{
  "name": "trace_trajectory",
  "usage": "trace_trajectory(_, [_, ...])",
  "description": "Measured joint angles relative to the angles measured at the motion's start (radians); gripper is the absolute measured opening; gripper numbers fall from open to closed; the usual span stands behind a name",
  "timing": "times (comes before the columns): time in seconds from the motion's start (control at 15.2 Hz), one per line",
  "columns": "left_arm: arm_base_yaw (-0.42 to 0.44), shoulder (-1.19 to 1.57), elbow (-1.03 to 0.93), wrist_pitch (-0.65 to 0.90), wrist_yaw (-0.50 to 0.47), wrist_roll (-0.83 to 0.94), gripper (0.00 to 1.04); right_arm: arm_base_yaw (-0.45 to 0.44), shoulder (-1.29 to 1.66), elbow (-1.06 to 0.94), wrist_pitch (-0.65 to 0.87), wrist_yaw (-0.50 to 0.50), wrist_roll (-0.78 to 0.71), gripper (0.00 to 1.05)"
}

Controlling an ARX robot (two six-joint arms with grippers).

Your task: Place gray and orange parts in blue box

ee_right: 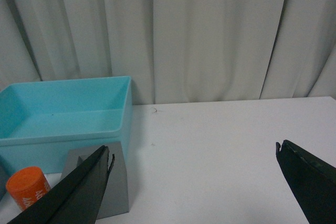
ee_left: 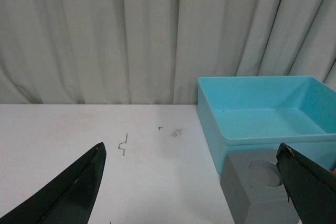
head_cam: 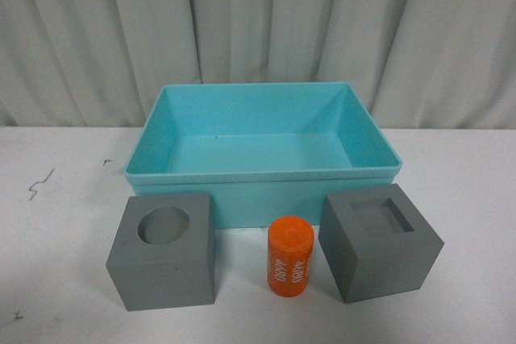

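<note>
The light blue box (head_cam: 262, 176) stands empty on the white table against the curtain. In front of it stand a gray cube with a round recess (head_cam: 164, 259), an orange cylinder with white digits (head_cam: 289, 256) and a gray cube with a square recess (head_cam: 380, 249), in a row. Neither arm shows in the front view. My left gripper (ee_left: 191, 153) is open above bare table, with the round-recess cube (ee_left: 257, 192) beside one fingertip and the box (ee_left: 262, 116) beyond. My right gripper (ee_right: 192, 150) is open over bare table; the square-recess cube (ee_right: 113, 187) and the orange cylinder (ee_right: 29, 186) sit beside one finger.
A pale pleated curtain (head_cam: 258, 30) closes off the back of the table. Small dark marks (head_cam: 39, 184) dot the tabletop left of the box. Bare white table (ee_right: 226, 145) stretches to the right of the square-recess cube.
</note>
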State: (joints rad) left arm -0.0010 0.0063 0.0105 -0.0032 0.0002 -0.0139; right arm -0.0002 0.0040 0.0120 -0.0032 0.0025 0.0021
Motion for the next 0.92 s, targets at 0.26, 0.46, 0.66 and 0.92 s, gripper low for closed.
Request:
trace_trajectory(0.26, [0.000, 0.000, 0.000, 0.000, 0.000, 0.000, 0.98, 0.000, 0.000, 0.000, 0.000, 0.000, 0.000, 0.98])
trace_trajectory(0.46, [0.000, 0.000, 0.000, 0.000, 0.000, 0.000, 0.98, 0.000, 0.000, 0.000, 0.000, 0.000, 0.000, 0.98])
trace_trajectory(0.66, [0.000, 0.000, 0.000, 0.000, 0.000, 0.000, 0.98, 0.000, 0.000, 0.000, 0.000, 0.000, 0.000, 0.98])
trace_trajectory(0.92, [0.000, 0.000, 0.000, 0.000, 0.000, 0.000, 0.98, 0.000, 0.000, 0.000, 0.000, 0.000, 0.000, 0.98])
